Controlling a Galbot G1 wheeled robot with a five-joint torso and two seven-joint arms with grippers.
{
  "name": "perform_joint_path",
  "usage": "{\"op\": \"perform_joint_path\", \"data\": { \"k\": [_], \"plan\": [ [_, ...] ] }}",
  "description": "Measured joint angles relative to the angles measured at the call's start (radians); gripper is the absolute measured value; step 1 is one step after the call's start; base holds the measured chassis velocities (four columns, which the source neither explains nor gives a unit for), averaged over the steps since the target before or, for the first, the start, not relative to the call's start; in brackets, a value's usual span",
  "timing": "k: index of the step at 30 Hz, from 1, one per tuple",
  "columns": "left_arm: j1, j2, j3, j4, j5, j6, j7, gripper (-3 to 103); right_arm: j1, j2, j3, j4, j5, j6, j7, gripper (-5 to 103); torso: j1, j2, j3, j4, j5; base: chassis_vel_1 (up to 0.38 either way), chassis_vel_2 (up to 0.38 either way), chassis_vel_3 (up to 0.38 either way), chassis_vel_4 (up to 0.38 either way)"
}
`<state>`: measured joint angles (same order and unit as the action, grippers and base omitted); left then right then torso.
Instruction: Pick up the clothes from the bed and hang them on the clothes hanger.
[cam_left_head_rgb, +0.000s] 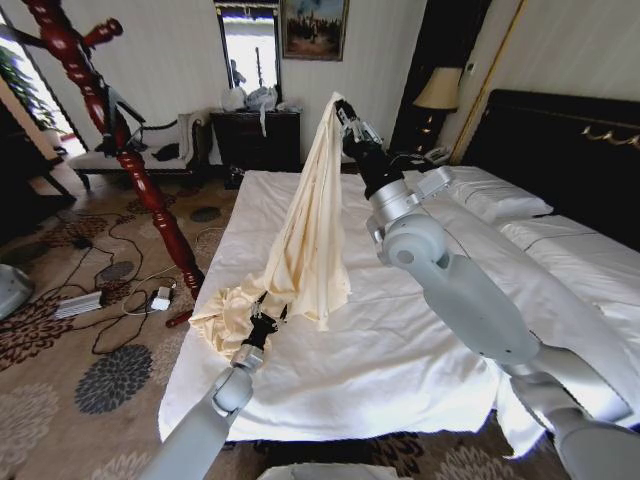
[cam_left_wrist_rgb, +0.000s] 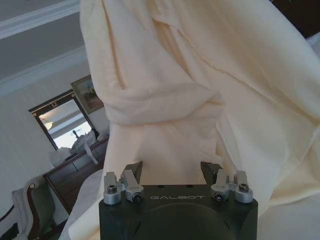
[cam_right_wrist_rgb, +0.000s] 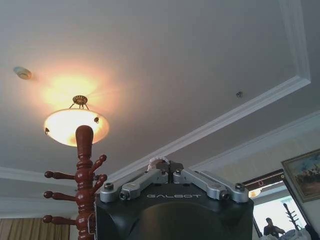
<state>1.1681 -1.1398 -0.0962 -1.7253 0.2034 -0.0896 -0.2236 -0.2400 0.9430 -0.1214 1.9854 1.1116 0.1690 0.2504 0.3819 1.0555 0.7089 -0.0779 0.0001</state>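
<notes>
Clothes (cam_left_head_rgb: 315, 230) hang from my right gripper (cam_left_head_rgb: 340, 108), clenched on the collar and raised for the clothes hanger (cam_left_head_rgb: 120, 130); my left gripper (cam_left_wrist_rgb: 171, 172), still open, is closing on the fabric below.

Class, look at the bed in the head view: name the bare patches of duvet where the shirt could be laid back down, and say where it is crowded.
Bare duvet lies between the hanging shirt and the pillows, under the right gripper. Another strip runs to the far edge. The near left corner is crowded: bunched fabric and the left gripper.
</notes>
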Motion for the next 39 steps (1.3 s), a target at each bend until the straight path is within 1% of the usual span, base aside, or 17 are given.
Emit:
{"op": "perform_joint_path", "data": {
  "k": [3, 5, 9, 11, 14, 15, 17, 19, 28, 30, 31, 33, 35, 36, 37, 38, 39],
  "plan": [
    [0.012, 0.007, -0.011, -0.033, -0.042, -0.002, 0.000, 49, -0.009, -0.001, 0.002, 0.000, -0.008, 0.002, -0.002, 0, 0.000, 0.000, 0.000, 0.0001, 0.0000, 0.000, 0.000, 0.000, 0.000],
    [0.015, 0.009, -0.017, -0.042, -0.053, -0.002, 0.000, 49, -0.010, -0.001, 0.003, 0.000, -0.009, 0.003, -0.003, 0, 0.000, 0.000, 0.000, 0.0001, 0.0000, 0.000, 0.000, 0.000, 0.000],
    [0.028, 0.015, -0.048, -0.062, -0.085, -0.002, 0.001, 28, -0.012, -0.001, 0.005, 0.001, -0.010, 0.003, -0.003, 0, 0.000, 0.000, 0.000, 0.0001, 0.0000, 0.000, 0.000, 0.000, 0.000],
    [0.031, 0.016, -0.055, -0.064, -0.089, -0.003, 0.002, 28, -0.012, -0.002, 0.006, 0.002, -0.010, 0.004, -0.003, 0, 0.000, 0.000, 0.000, 0.0001, -0.0001, 0.000, 0.000, 0.000, 0.000],
    [0.043, 0.020, -0.064, -0.081, -0.106, -0.011, 0.017, 12, -0.013, -0.005, 0.006, 0.007, -0.009, 0.004, -0.003, 0, 0.000, 0.000, 0.000, 0.0001, -0.0003, 0.000, 0.000, 0.000, 0.000],
    [0.043, 0.020, -0.064, -0.081, -0.106, -0.011, 0.017, 12, -0.013, -0.005, 0.006, 0.007, -0.009, 0.004, -0.003, 0, 0.000, 0.000, 0.000, 0.0001, -0.0003, 0.000, 0.000, 0.000, 0.000],
    [0.059, 0.025, -0.075, -0.105, -0.118, -0.017, 0.024, 3, -0.015, -0.008, 0.007, 0.007, -0.010, 0.004, -0.003, 0, 0.000, 0.000, 0.000, 0.0000, -0.0002, 0.000, 0.000, 0.000, 0.000],
    [0.068, 0.028, -0.085, -0.120, -0.129, -0.017, 0.025, 1, -0.017, -0.009, 0.008, 0.007, -0.011, 0.004, -0.003, 0, 0.000, 0.000, 0.000, 0.0000, -0.0002, 0.000, 0.000, 0.000, 0.000],
    [0.121, 0.081, -0.209, -0.228, -0.240, -0.018, 0.023, 0, -0.028, -0.015, 0.016, 0.006, -0.015, 0.006, -0.001, 0, 0.000, 0.000, 0.000, 0.0001, -0.0002, 0.000, 0.000, 0.000, 0.000],
    [0.138, 0.097, -0.267, -0.299, -0.321, 0.001, 0.007, 0, -0.028, -0.013, 0.015, -0.005, -0.031, -0.001, 0.020, 0, 0.000, 0.000, 0.000, 0.0003, -0.0003, 0.000, 0.000, 0.000, 0.000],
    [0.138, 0.097, -0.267, -0.299, -0.321, 0.001, 0.007, 0, -0.028, -0.013, 0.015, -0.005, -0.031, -0.001, 0.020, 0, 0.000, 0.000, 0.000, 0.0003, -0.0003, 0.000, 0.000, 0.000, 0.000],
    [0.136, 0.127, -0.312, -0.386, -0.439, 0.040, -0.023, 0, -0.034, -0.015, 0.012, -0.019, -0.048, -0.018, 0.047, 0, 0.000, 0.000, 0.000, 0.0002, -0.0004, 0.000, 0.000, 0.000, 0.000],
    [0.114, 0.182, -0.356, -0.482, -0.576, 0.089, -0.063, 0, -0.045, -0.020, 0.009, -0.037, -0.055, -0.029, 0.063, 0, 0.000, 0.000, 0.000, 0.0001, -0.0003, 0.000, 0.000, 0.000, 0.000],
    [0.114, 0.182, -0.356, -0.482, -0.576, 0.089, -0.063, 0, -0.045, -0.020, 0.009, -0.037, -0.055, -0.029, 0.063, 0, 0.000, 0.000, 0.000, 0.0001, -0.0003, 0.000, 0.000, 0.000, 0.000],
    [0.093, 0.225, -0.384, -0.533, -0.661, 0.119, -0.087, 0, -0.048, -0.021, 0.008, -0.047, -0.056, -0.030, 0.065, 0, 0.000, 0.000, 0.000, 0.0001, -0.0003, 0.000, 0.000, 0.000, 0.000],
    [0.053, 0.298, -0.432, -0.595, -0.791, 0.157, -0.121, 0, -0.049, -0.023, 0.008, -0.060, -0.056, -0.029, 0.066, 0, 0.000, 0.000, 0.000, -0.0002, -0.0001, 0.000, 0.000, 0.000, 0.000],
    [0.053, 0.298, -0.432, -0.595, -0.791, 0.157, -0.121, 0, -0.049, -0.023, 0.008, -0.060, -0.056, -0.029, 0.066, 0, 0.000, 0.000, 0.000, -0.0002, -0.0001, 0.000, 0.000, 0.000, 0.000]
  ]
}}
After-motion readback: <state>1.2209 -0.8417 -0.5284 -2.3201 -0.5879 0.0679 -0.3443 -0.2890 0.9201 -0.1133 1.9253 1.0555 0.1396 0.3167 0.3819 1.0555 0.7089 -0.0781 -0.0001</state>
